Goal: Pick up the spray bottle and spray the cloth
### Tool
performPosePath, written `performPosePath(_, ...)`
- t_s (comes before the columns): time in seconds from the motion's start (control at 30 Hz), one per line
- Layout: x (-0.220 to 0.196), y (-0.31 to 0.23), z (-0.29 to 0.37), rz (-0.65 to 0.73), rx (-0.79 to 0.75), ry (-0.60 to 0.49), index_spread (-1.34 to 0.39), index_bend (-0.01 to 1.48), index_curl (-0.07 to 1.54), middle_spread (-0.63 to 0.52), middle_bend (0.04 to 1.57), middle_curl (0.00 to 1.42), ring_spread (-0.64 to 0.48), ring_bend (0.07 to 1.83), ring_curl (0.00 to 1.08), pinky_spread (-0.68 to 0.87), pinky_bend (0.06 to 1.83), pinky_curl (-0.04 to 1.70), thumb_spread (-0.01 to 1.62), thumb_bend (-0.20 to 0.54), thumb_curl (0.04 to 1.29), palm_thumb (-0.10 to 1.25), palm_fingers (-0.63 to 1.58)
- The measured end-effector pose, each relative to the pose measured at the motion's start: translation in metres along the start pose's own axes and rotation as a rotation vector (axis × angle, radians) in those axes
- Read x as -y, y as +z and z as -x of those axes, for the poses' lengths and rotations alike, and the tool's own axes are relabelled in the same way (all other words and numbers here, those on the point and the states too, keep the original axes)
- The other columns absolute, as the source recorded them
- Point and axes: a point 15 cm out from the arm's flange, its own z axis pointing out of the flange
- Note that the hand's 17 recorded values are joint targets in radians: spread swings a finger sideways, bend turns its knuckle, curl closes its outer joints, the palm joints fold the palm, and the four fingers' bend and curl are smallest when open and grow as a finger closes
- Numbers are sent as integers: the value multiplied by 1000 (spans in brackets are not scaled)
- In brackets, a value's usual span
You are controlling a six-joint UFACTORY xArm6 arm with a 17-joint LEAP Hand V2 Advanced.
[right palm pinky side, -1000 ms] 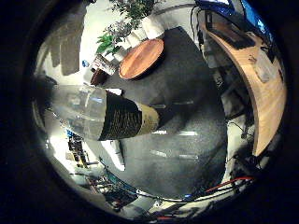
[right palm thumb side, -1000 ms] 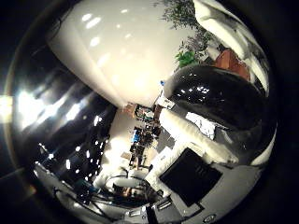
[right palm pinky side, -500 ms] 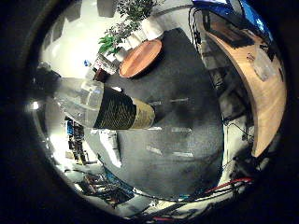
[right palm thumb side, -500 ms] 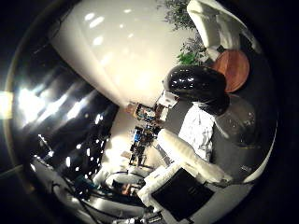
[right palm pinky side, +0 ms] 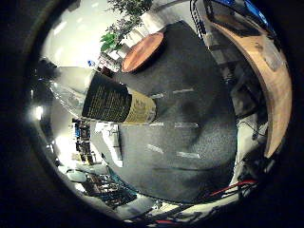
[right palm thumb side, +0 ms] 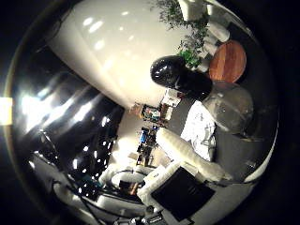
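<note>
The spray bottle [right palm pinky side: 104, 98] has a clear body with a dark label and lies close across the right little finger side palm view, above the dark grey table [right palm pinky side: 190, 114]. The right thumb side palm view shows its black spray head [right palm thumb side: 180, 75] and clear body [right palm thumb side: 232, 108]. A white part of my hand [right palm thumb side: 190, 157] lies alongside the bottle, and the hand is not yet shut on it. A pale crumpled thing [right palm thumb side: 199, 127], perhaps the cloth, shows beside the bottle over the table.
A round brown tray [right palm pinky side: 142, 52] sits at the far end of the table, with green plants [right palm pinky side: 116, 38] behind it. A wooden desk [right palm pinky side: 271, 81] runs along one side. Shelves with clutter [right palm thumb side: 145, 141] stand farther off in the room.
Both views have shifted, so the hand has moved and turned. The bottle has shifted relative to the palm. In the thumb side view its black head now shows smaller and further in from the edge.
</note>
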Motion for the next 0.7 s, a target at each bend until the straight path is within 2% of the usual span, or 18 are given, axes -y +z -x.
performPosePath(0.7, 6, 38, -5, 8, 85, 13, -325, 163, 299, -2, 196, 340, -30, 389, 248, 316, 407, 336, 1029, -24, 293, 582, 241)
